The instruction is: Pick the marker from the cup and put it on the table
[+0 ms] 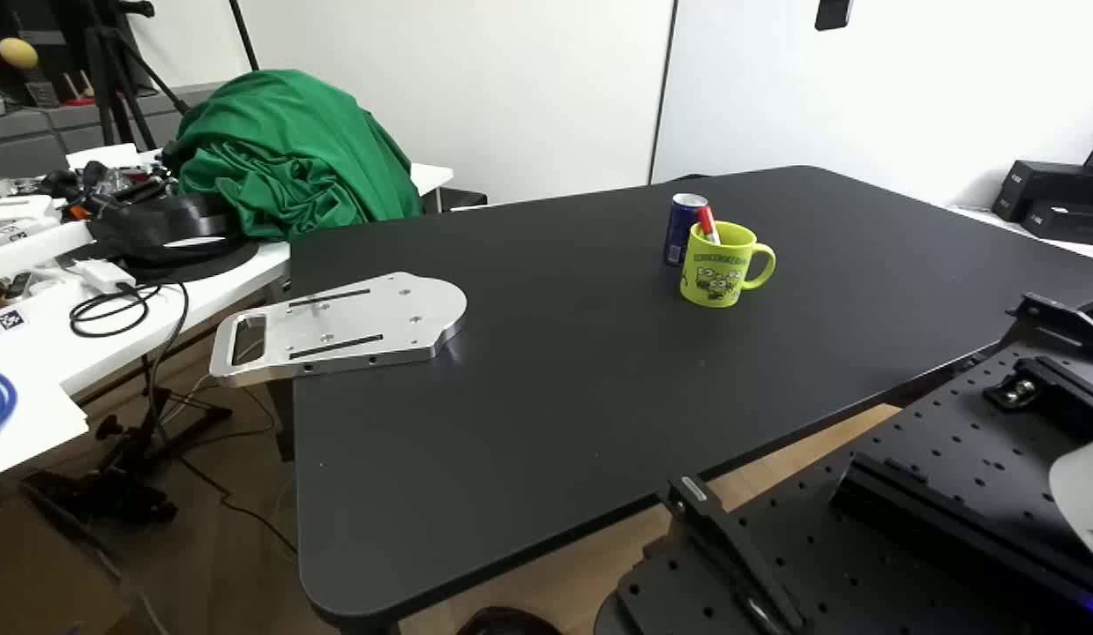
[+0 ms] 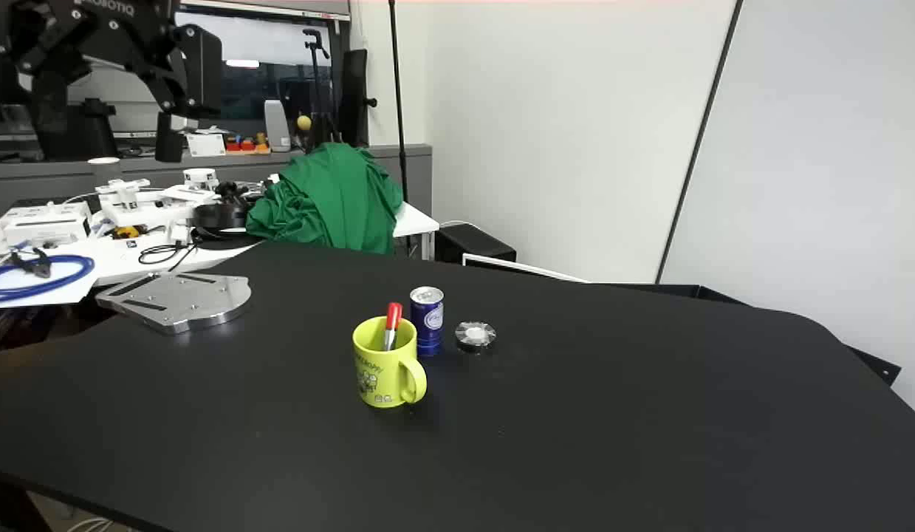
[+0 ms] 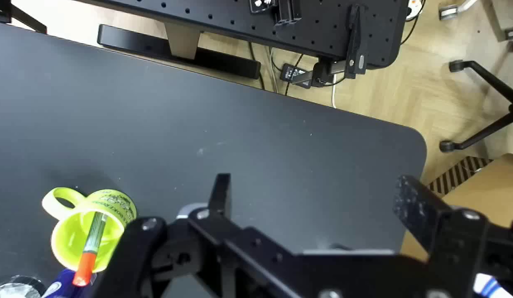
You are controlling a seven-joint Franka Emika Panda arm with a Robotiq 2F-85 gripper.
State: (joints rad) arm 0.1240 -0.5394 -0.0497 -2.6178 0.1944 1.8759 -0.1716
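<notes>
The lime-green cup stands upright on the black table (image 1: 511,414) in both exterior views (image 1: 715,275) (image 2: 383,375). The marker, with a red cap and grey body, leans inside it with the cap above the rim (image 1: 707,224) (image 2: 393,318); its lower end is hidden in the cup. In the wrist view the cup (image 3: 115,203) and marker (image 3: 92,242) show at the lower left. My gripper (image 3: 316,198) is open and empty, with its fingers wide apart over the table, right of the cup. It also hangs high at the upper left in an exterior view (image 2: 110,122).
A blue can (image 2: 429,325) stands close beside the cup, with a tape roll (image 2: 475,336) near it. A silver metal plate (image 1: 361,322) lies over the table's edge. A cluttered white desk (image 1: 34,353) with a green cloth (image 1: 290,150) stands beside the table.
</notes>
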